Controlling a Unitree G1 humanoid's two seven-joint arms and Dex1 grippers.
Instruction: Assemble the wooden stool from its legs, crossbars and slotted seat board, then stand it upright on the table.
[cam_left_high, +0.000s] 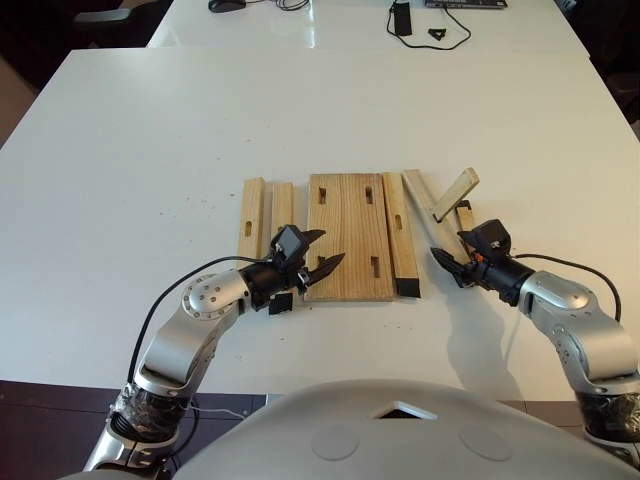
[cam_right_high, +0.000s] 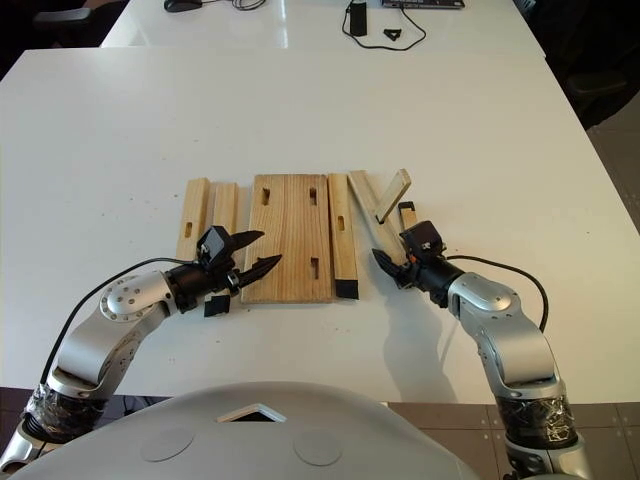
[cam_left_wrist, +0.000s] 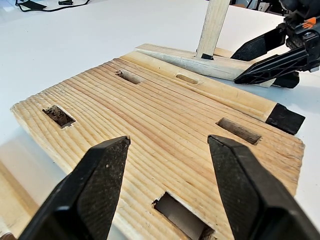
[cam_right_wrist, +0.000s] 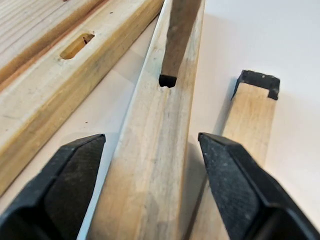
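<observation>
Your left arm is bent at the elbow, its forearm low over the worktop (cam_left_high: 150, 150) and pointing inward and forward. The left pincer (cam_left_high: 331, 247) sits at the near left corner of the seat board (cam_left_high: 348, 225) with its fingers spread apart and nothing between them; from that wrist, the board's slotted face lies just past the tips. The seat board lies flat in the middle of the worktop, slots up. Just beside its left edge you have a wider bar (cam_left_high: 251, 217) and a narrower bar (cam_left_high: 283, 208) lying side by side. Along its right edge lies a capped leg (cam_left_high: 400, 238), black at the near end. Farther right, an angled leg (cam_left_high: 424, 208) lies slanted, with a crossbar (cam_left_high: 457, 192) plugged into its slot and tilting up to the right. A short piece (cam_left_high: 466, 216) lies just beside it. Your right arm has its elbow out to the side, forearm turned inward. The right pincer (cam_right_wrist: 150, 140) is at the near end of the angled leg, its fingers apart with one on each side of the wood; you cannot tell whether either touches it.
</observation>
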